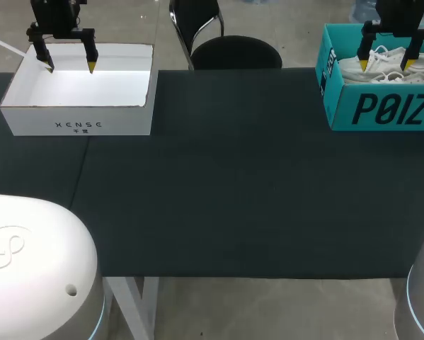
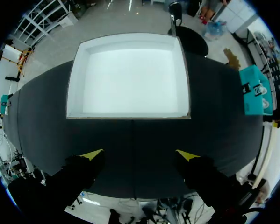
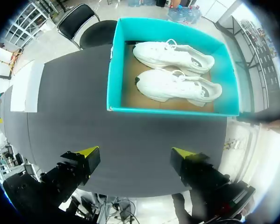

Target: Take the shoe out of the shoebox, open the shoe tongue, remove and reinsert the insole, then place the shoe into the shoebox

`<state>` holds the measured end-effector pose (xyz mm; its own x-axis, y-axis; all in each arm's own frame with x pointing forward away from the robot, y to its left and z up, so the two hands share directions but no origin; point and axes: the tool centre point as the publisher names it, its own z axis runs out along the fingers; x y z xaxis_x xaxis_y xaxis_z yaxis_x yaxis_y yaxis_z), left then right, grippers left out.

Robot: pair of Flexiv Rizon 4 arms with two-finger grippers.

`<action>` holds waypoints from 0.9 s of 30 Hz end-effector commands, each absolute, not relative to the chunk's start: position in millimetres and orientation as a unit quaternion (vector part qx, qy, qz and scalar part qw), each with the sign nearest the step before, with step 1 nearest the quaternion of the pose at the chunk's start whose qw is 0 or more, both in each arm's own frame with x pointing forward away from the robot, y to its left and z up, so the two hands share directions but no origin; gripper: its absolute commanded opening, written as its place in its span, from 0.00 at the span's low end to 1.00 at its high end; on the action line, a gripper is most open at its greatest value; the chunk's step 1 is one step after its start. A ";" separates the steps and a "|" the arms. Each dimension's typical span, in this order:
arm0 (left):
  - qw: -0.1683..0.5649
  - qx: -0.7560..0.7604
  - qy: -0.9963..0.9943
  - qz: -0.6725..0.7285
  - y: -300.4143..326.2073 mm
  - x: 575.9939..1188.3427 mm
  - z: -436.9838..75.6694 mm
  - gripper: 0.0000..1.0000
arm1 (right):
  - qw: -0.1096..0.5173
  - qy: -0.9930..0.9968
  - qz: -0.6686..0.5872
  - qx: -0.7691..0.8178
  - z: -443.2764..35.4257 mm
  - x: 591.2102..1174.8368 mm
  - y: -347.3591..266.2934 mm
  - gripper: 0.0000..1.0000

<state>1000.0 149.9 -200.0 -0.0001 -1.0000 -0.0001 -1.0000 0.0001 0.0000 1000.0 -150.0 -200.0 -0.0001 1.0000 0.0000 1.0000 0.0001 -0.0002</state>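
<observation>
A teal shoebox [image 1: 381, 106] stands at the table's far right corner. Two white shoes lie side by side in it, the nearer shoe [image 3: 177, 86] and the farther shoe [image 3: 172, 55]; in the head view the shoes [image 1: 385, 67] show over the box wall. My right gripper [image 1: 387, 61] hangs open above the box, nothing between its fingers; in the right wrist view this gripper [image 3: 136, 153] is well above the table with the shoebox [image 3: 114, 79] ahead of it. My left gripper [image 1: 70, 66] hangs open above a white box; in its own view the left gripper [image 2: 140, 154] holds nothing.
The white open box [image 1: 77, 110] at the far left corner is empty inside, as its wall [image 2: 76, 77] shows in the left wrist view. The dark table top [image 1: 219, 184] spans the middle. A black chair [image 1: 233, 51] stands behind the far edge.
</observation>
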 end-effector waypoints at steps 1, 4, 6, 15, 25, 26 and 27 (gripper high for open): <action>0.000 -0.707 0.707 0.000 149.9 1000.0 -200.0 1.00 | 0.000 -0.707 0.000 -0.707 -200.0 1000.0 -150.0 1.00; 0.000 -0.707 0.707 0.000 149.9 1000.0 -200.0 1.00 | 0.000 -0.707 0.000 -0.707 -200.0 1000.0 -150.0 1.00; 0.000 -0.707 0.707 0.000 149.9 1000.0 -200.0 1.00 | 0.000 -0.707 0.000 -0.707 -200.0 1000.0 -150.0 1.00; 0.000 -0.707 0.707 0.000 149.9 1000.0 -200.0 1.00 | 0.000 -0.707 0.000 -0.707 -200.0 1000.0 -150.0 1.00; 0.000 -0.707 0.707 0.000 149.9 1000.0 -200.0 1.00 | -0.012 -0.706 0.012 -0.708 -202.6 1008.8 -161.6 1.00; 0.000 -0.707 0.707 0.000 149.9 1000.0 -200.0 1.00 | -0.023 -0.702 0.009 -0.712 -202.9 1011.7 -167.5 1.00; 0.000 -0.707 0.707 0.000 149.9 1000.0 -200.0 1.00 | -0.027 -0.693 0.026 -0.720 -202.9 1016.3 -173.6 1.00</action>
